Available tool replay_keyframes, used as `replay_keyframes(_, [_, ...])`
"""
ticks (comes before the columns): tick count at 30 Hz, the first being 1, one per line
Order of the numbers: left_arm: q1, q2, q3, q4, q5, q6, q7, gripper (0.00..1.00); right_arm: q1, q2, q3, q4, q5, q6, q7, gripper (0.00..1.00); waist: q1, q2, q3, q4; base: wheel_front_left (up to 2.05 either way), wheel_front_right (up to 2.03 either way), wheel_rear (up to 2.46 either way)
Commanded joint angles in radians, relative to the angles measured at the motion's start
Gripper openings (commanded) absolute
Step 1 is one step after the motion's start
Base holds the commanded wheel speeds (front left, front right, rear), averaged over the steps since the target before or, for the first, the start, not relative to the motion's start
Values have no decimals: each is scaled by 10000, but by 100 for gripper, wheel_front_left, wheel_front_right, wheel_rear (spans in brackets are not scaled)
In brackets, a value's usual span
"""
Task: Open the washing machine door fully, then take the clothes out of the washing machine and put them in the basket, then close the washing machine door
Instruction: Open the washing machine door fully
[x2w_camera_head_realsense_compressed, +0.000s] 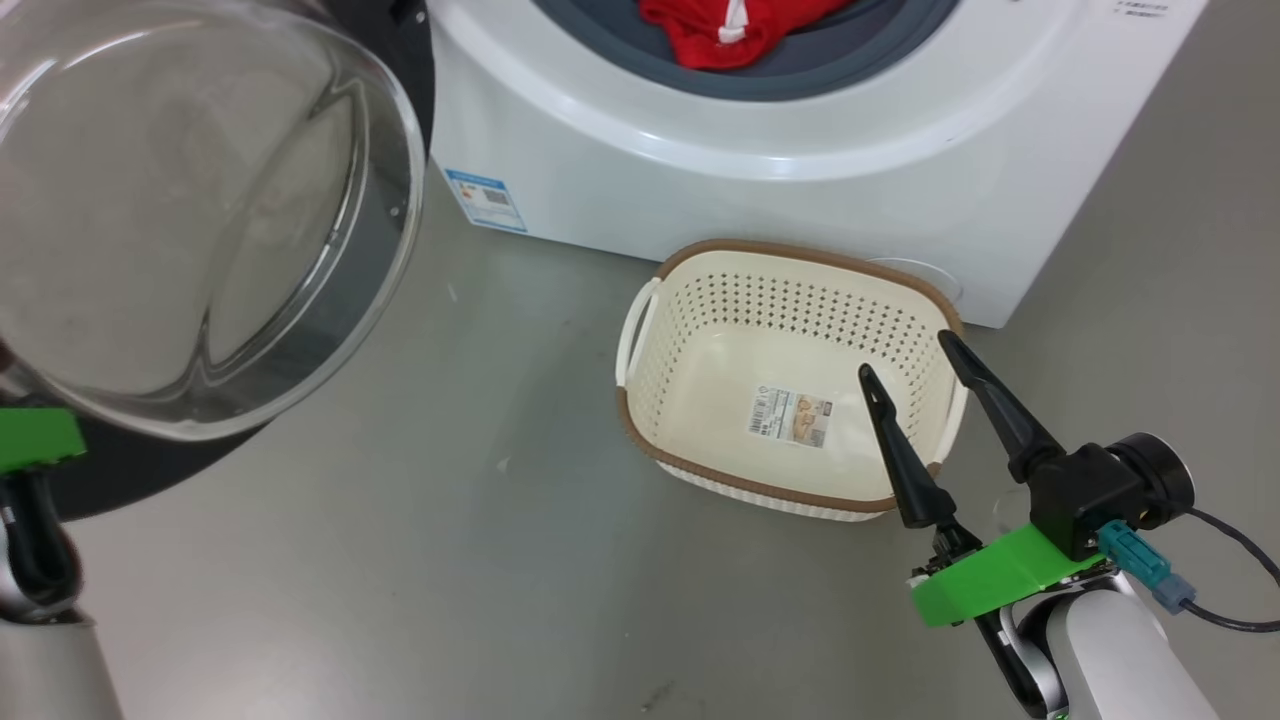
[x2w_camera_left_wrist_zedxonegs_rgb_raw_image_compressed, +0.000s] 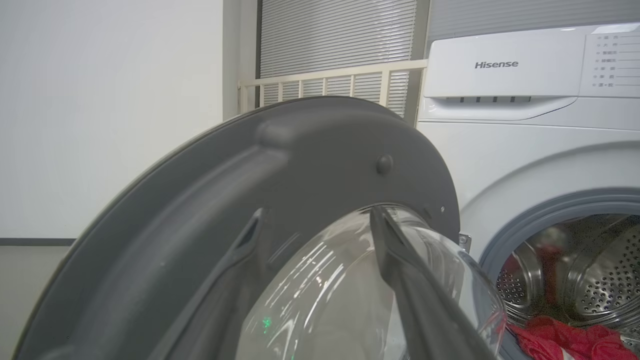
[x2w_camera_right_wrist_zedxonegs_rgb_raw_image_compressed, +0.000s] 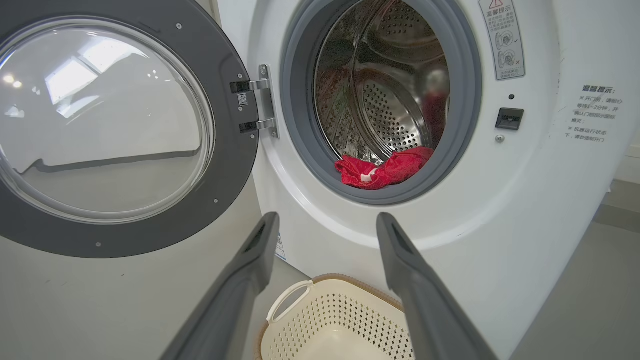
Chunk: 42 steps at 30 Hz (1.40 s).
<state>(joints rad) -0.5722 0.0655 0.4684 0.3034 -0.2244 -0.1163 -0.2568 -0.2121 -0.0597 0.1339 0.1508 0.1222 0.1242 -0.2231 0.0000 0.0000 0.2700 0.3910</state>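
The left claw (x2w_camera_left_wrist_zedxonegs_rgb_raw_image_compressed: 316, 212), fingers spread, reaches up against the inner face of the washing machine door (x2w_camera_right_wrist_zedxonegs_rgb_raw_image_compressed: 100, 125). In its wrist view one finger (x2w_camera_left_wrist_zedxonegs_rgb_raw_image_compressed: 240, 250) crosses the door's grey inner rim and the other crosses the bulging glass. Whether either finger touches the door cannot be told. The right claw (x2w_camera_head_realsense_compressed: 905, 358) hangs with its two dark fingers apart above the near right corner of the basket (x2w_camera_head_realsense_compressed: 800, 251), pinching nothing.

The washing machine (x2w_camera_right_wrist_zedxonegs_rgb_raw_image_compressed: 525, 200), a white front-loader, stands on the grey floor (x2w_camera_head_realsense_compressed: 450, 560) with its round opening exposed. A grey rubber gasket (x2w_camera_right_wrist_zedxonegs_rgb_raw_image_compressed: 300, 125) rings the perforated steel drum (x2w_camera_right_wrist_zedxonegs_rgb_raw_image_compressed: 395, 115). The door is swung wide on the hinges (x2w_camera_right_wrist_zedxonegs_rgb_raw_image_compressed: 260, 107) at the edge of the opening on the robot's left. Its clear porthole bulges toward the head camera at the upper left of that view.

The cream basket sits on the floor just in front of the machine's base, below and slightly right of the opening. Its brown rim faces up and a white handle (x2w_camera_head_realsense_compressed: 632, 335) shows on its left side. The clothes (x2w_camera_right_wrist_zedxonegs_rgb_raw_image_compressed: 382, 172), a crumpled red bundle with a patch of white trim, lie at the front lip of the drum, resting on the lower part of the gasket.

A printed sticker (x2w_camera_head_realsense_compressed: 790, 416) lies on the basket's bottom. A small blue label (x2w_camera_head_realsense_compressed: 487, 200) marks the machine's lower left corner.
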Motion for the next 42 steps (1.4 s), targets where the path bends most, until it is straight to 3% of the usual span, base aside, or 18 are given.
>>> replay_keyframes(1, [270,339,-46,-571,-207,-75,-49,100,-243,94,123,-163,88,65,-150,100,0,0,-221,-323,0,0,0])
replay_keyframes(7, [886,290,-1060,-2099,-311,-134,-49,100,-215,94,-344,-10,387,65,-323,100,0,0,-491,-957,0,0,0])
replay_keyframes(16, [2052,790,-3116,-2407,-983,-141,-37,100,-234,94,-926,39,468,65,-381,100,0,0,-795,-1827,0,0,0])
replay_keyframes(27, [3617,854,-3624,-2542,-1371,-143,-42,100,134,95,-1160,-230,410,65,-385,100,0,0,-1278,-2875,0,0,0])
replay_keyframes(42, [5017,1063,-3809,-2150,-1118,-126,-48,100,1206,95,-1519,-613,428,65,-386,100,0,0,-2126,-3396,0,0,0])
